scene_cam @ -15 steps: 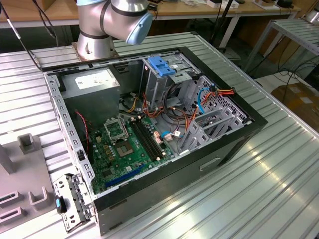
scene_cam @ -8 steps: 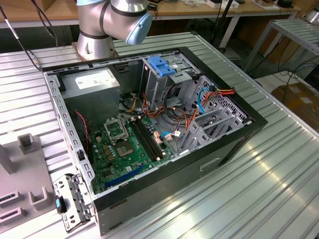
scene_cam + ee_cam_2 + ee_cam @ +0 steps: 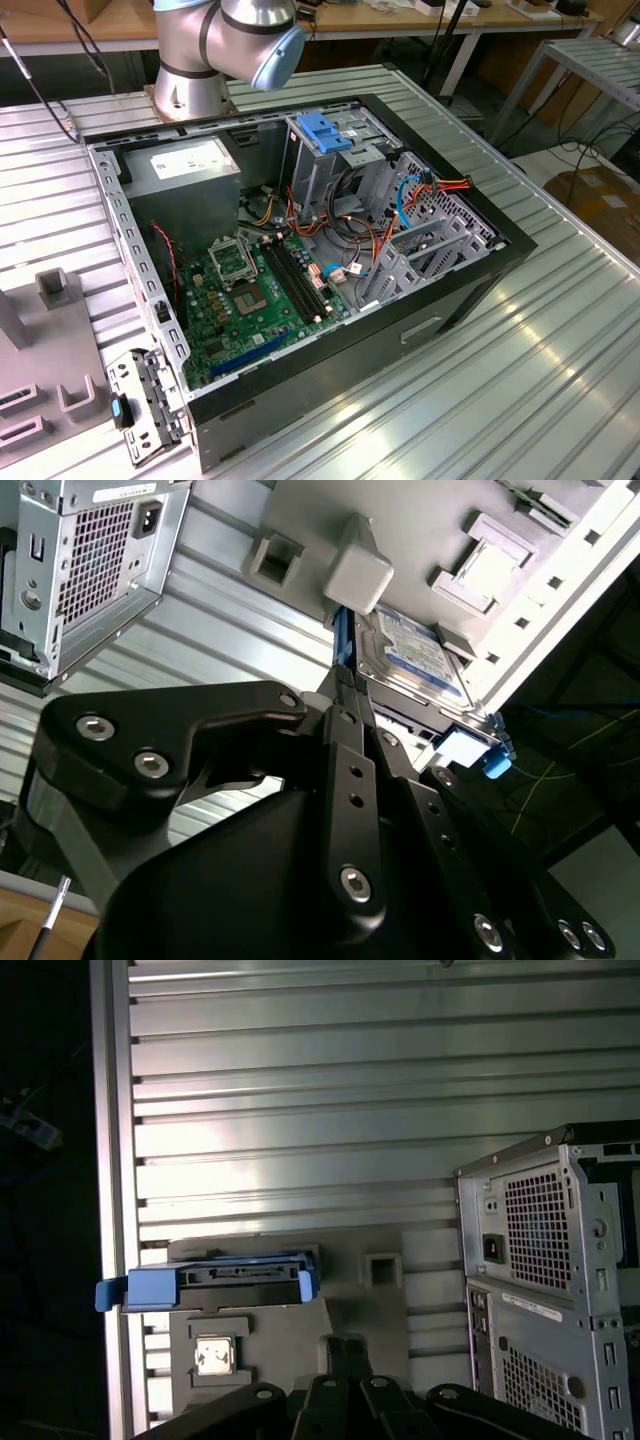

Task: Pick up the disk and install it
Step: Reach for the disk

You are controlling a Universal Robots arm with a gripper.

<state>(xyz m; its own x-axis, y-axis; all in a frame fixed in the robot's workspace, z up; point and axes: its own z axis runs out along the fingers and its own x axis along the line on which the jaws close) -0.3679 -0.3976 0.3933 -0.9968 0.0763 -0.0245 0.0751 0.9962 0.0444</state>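
Now, step: the approach to the disk (image 3: 215,1282), which is not yet lifted
Disk: seated on edge in a slot of the grey holder (image 3: 345,1300) on the ribbed table (image 3: 520,400), blue rails jutting out at both ends, near the open computer case (image 3: 350,370)
Claw (image 3: 346,1345): tips drawn close together, pinching nothing, hovering over the holder just beside the disk
Doing it well: I'd judge it should spread wide first, centre on the flat metal faces rather than the rails, then pull straight out along the slot
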